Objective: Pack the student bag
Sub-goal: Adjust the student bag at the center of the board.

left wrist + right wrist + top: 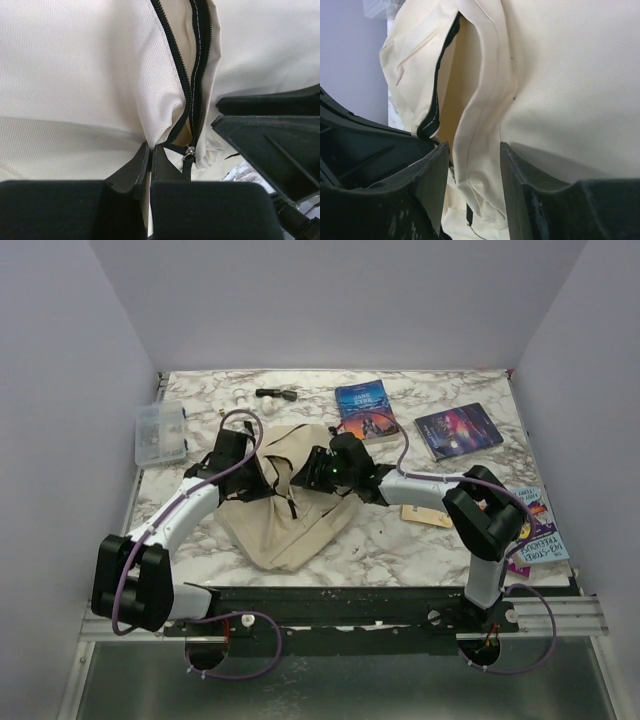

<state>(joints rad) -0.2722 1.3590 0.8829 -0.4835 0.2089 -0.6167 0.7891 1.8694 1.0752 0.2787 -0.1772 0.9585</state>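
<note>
The beige student bag [290, 515] lies in the middle of the table with its black zipper [186, 85] open. My left gripper [256, 476] is at the bag's left side. In the left wrist view it [150, 151] is shut on a fold of the bag's canvas right next to the zipper, with the metal zipper pull [189, 150] beside it. My right gripper [318, 471] is at the opening's right side. In the right wrist view it [472, 167] is open, with the bag's opening edge [480, 150] hanging between its fingers.
A blue book [366, 410] and a dark book [458, 430] lie at the back right. A colourful book [541, 528] lies at the right edge. A tan card [428, 516] lies by the right arm. A clear plastic box [162, 433] stands at the left, and a small black object [275, 394] lies at the back.
</note>
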